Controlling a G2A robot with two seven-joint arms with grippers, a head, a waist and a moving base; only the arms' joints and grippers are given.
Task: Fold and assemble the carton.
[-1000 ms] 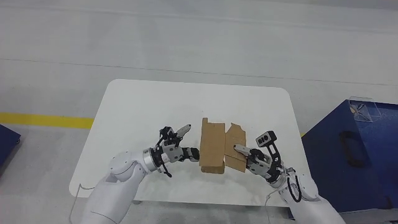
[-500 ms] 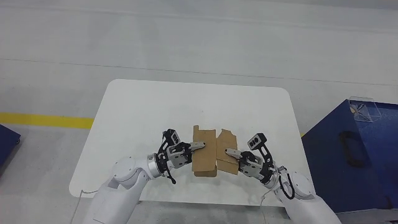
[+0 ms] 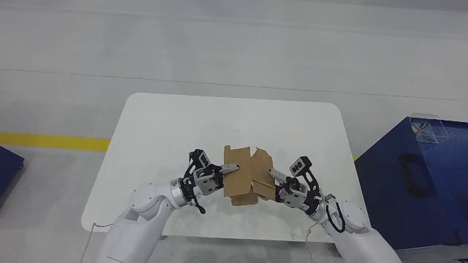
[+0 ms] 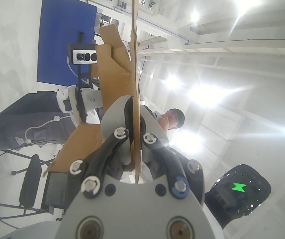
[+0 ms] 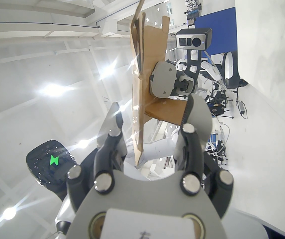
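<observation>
The carton is hanging partly opened over the near side of the worktop, the left jaws clenching one edge panel and the right jaws sitting spread astride the opposite edge without gripping, so squaring and flap folding are being judged outstanding

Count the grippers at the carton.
2. The left gripper is clamped on one edge of the carton; the right gripper straddles the opposite edge, fingers open.
</observation>
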